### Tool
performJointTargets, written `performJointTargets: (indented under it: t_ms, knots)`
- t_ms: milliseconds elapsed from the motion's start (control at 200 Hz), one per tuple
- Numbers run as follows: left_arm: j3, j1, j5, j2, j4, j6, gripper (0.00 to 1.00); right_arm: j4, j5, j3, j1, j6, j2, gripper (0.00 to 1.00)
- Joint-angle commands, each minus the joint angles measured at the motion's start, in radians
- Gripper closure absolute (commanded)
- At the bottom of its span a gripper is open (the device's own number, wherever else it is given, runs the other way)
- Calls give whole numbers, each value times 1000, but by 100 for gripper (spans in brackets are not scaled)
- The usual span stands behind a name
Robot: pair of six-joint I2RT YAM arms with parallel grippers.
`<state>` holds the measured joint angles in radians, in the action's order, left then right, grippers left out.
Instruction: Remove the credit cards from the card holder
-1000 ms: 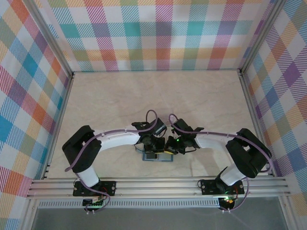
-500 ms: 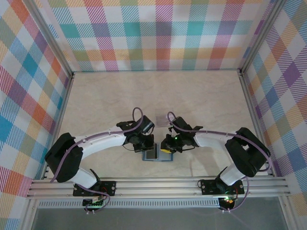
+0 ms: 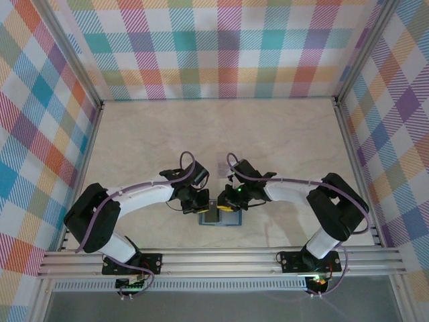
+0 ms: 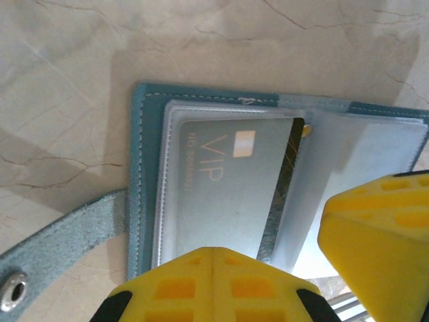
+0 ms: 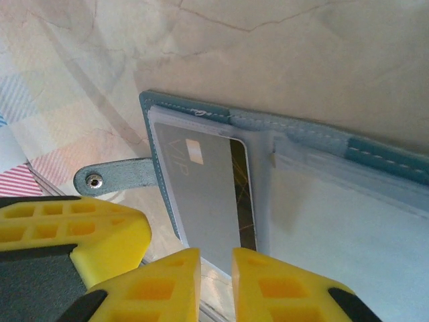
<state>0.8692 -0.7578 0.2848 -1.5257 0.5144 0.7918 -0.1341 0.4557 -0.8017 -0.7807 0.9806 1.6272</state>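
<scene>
Across the pale, marble-patterned desk [image 3: 288, 134], the white left arm [image 3: 141, 198] and right arm [image 3: 295, 194] bend inward until their grippers nearly meet over the teal card holder [image 4: 142, 188]. It lies opened flat under both grippers, inside face up, its long axis running from the left gripper's side to the right gripper's side. The left gripper [image 4: 211, 263] has its yellow fingers pressed fully together on nothing, tips over the holder's near edge. The right gripper [image 5: 216, 260], just beside it, stands a narrow slit apart above the near end of a silver-grey credit card [image 4: 221, 194]; whether its fingers touch the card cannot be told. That card, marked VIP, sits in a clear sleeve on the half below the left gripper, its long axis pointing straight away from the fingers, pale chip at the far end. A dark, gold-flecked strip [image 4: 285, 181] lines its edge toward the right gripper; whether that is a second card cannot be told. A teal strap [image 5: 124, 173] juts from the holder's side beyond the left gripper, ending in a metal snap [image 5: 96, 179].
</scene>
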Motion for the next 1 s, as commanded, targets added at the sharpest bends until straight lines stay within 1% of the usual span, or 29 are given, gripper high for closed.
performJointTargets:
  t_ms: [0, 160, 295, 860, 995]
  knots:
    - [-15, 11, 37, -19, -29, -28, 97, 14, 23, -37, -12, 6, 25, 78]
    - [-24, 19, 71, -61, -56, -35, 97, 15, 25, -50, -18, 9, 52, 78]
    - [-34, 23, 77, -79, -65, -41, 97, 4, 28, -64, -23, 2, 73, 77]
    - [-81, 36, 62, -68, -65, -34, 94, -188, -97, -121, -48, -72, 121, 76]
    - [-87, 36, 53, -50, -55, -32, 94, -270, -155, -150, -51, -98, 118, 76]
